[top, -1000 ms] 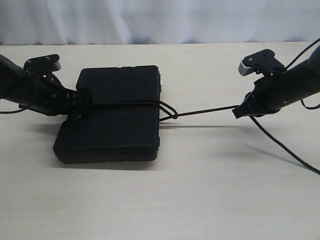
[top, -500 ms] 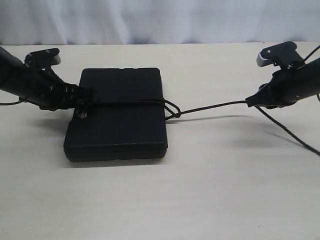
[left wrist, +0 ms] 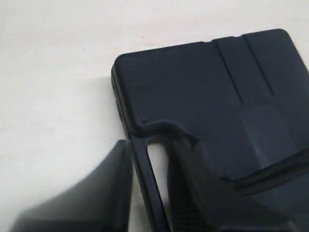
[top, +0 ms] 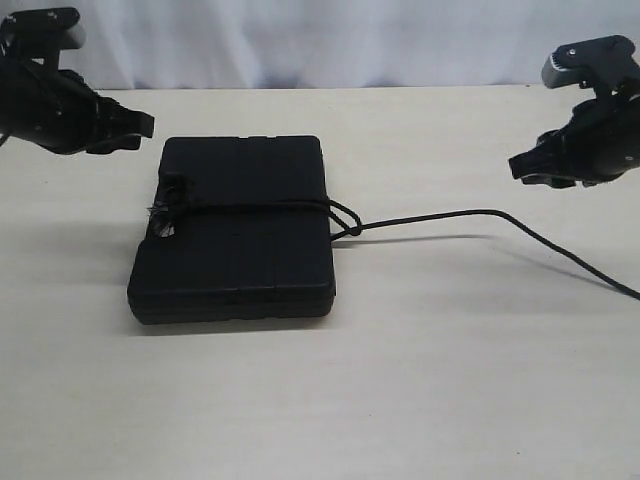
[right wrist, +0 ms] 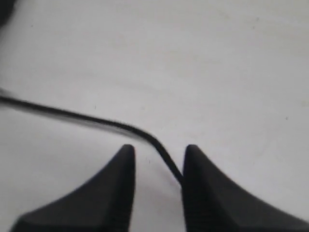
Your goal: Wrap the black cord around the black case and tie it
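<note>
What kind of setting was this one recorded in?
Probably a robot lab test bench: a plain pale table, a white curtain behind it, and the robot's left tool and right tool flanking a lone black case with a black cord around it.

You see the case (top: pixel 240 250) lying flat, matte black with rounded corners, below the left gripper's (top: pixel 148 125) jaws and apart from them. Its handle slot sits on the side nearest them. The cord (top: pixel 430 216) crosses the top as two strands side by side, with the frayed tuft at that near edge and a looped knot at the far edge. Its tail runs loose on the table under the right gripper's (top: pixel 515 165) jaws, apart from them.
</note>
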### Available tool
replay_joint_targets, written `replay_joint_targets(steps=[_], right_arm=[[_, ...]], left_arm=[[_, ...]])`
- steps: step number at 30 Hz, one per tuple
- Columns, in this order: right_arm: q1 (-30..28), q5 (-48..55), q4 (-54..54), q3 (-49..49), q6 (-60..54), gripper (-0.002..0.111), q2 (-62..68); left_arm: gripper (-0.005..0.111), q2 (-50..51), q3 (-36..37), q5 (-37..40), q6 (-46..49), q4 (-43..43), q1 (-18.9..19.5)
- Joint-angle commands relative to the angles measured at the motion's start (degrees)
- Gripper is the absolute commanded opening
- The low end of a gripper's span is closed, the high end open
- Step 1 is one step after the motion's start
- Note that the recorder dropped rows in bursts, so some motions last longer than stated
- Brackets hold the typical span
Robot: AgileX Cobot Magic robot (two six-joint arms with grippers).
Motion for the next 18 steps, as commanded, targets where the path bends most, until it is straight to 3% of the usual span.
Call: replay_joint_targets(steps=[1,4,7,12,15,18], right_arm=[[-0.2,17.6,-18.7,-4.5,19.6,0.004,-2.4],[-0.2,30.5,-29.9,-7.3,32.1,0.004,-3.4],[-0.2,38.1,-36.6,-7.8,37.3,0.004,-5.9],[-0.2,39.4,-36.4,-4.7,38.2,0.004,-13.8],[-0.2,36.2,-35.9,-2.0,38.2,0.004,-20.2],[-0.2,28.9,-35.4,1.8,38.2,0.004,-28.2]], left_arm=[[0.000,-3.2,-0.4,5.6,-10.1,10.0,0.1],[0.000,-4.7,-0.4,11.5,-22.8,22.3,0.1],[0.000,-6.8,-0.4,19.0,-31.6,33.8,0.1],[0.000,-13.2,-0.2,27.7,-33.8,36.5,0.0],[0.000,-19.6,2.8,25.5,-33.7,36.0,0.0],[0.000,-28.8,8.6,16.8,-33.7,35.1,0.0]])
